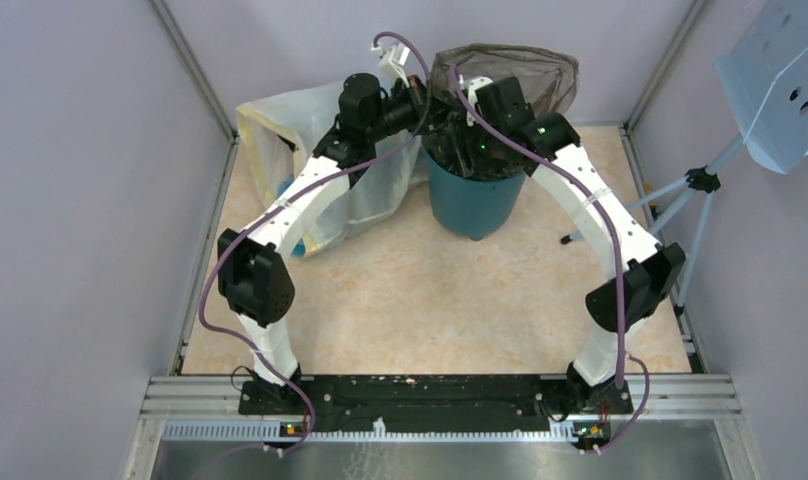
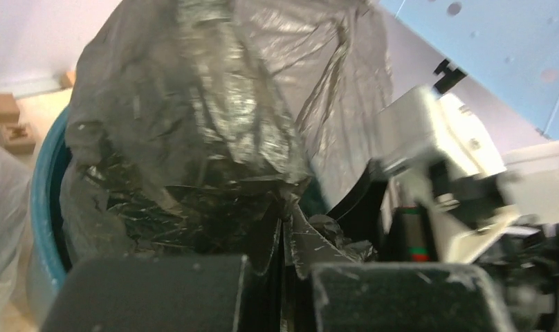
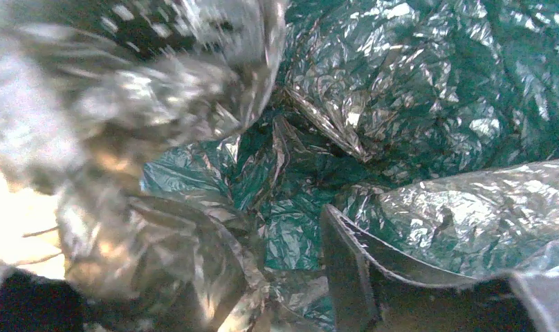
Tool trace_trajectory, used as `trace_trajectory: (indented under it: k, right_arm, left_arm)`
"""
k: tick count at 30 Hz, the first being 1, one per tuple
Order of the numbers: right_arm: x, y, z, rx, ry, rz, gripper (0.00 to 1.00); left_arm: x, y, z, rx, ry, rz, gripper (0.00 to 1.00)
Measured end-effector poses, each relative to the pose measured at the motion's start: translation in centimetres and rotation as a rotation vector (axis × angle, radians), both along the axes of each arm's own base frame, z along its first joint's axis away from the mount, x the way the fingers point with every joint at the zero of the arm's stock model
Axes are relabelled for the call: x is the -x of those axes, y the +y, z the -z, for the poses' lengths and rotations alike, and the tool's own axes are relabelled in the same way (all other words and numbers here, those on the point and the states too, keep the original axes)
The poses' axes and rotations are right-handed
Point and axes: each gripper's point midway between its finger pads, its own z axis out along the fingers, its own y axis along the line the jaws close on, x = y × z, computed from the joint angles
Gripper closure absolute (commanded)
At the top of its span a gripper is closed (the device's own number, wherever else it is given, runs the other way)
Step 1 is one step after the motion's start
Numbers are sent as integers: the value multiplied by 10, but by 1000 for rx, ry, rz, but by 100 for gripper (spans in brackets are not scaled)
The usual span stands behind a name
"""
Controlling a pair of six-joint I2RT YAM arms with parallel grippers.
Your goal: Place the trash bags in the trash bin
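Reaching over the bin [image 1: 470, 200] at the far side of the desk [image 1: 430, 290], both arms are working on the black bag [image 1: 525, 75]. The left fingers [image 2: 401, 297] are pressing almost together, pinching a fold of the bag just above the bin's rim. The right fingers [image 3: 373, 277] are standing apart, sunk in crinkled film with teal showing through it, so that hand is probably pushing down inside the bin. The bag's lower part is sitting in the bin, while its upper part is billowing open above the rim, so the job is looking roughly half done. What is remaining, by this view, is getting the loose top down or over the rim and then letting go. Only one black bag is showing.
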Motion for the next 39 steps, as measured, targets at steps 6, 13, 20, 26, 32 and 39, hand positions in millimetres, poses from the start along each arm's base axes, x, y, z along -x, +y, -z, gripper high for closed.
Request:
trace_trajectory:
  k: [6,13,20,26,32,39]
  right_arm:
    - [7,0,-18,-9,-15,-37,21]
    - [35,-10,-62,-60,-77,-80,19]
    - [60,-36,-106,-125,-157,18,26]
    - [68,-84,-121,-234,-162,306,46]
    - [65,-131,-91,-350,-57,595,35]
    - [64,-103,-50,-453,95,592,37]
  left_arm:
    - [3,3,33,-58,68,13,100]
    - [10,13,28,-70,61,3,100]
    - [18,19,17,-64,38,1,100]
    - [25,22,42,-95,98,9,100]
    - [32,24,57,-133,126,30,100]
    - [44,49,36,-143,105,10,100]
